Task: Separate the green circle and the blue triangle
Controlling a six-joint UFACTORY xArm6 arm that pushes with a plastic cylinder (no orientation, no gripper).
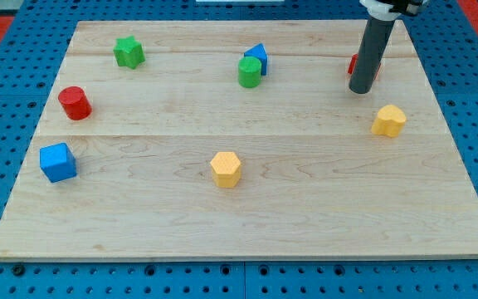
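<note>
The green circle (249, 72) stands at the top middle of the wooden board (305, 216). The blue triangle (257, 56) is just behind it toward the view's top right, touching it. My tip (359, 90) is on the board well to the view's right of both blocks. It stands right in front of a red block (353, 64) that the rod mostly hides.
A green star (128, 51) sits at the top left. A red cylinder (75, 102) and a blue cube (58, 162) are at the left. A yellow hexagon (226, 169) is at the bottom middle, another yellow block (389, 120) at the right.
</note>
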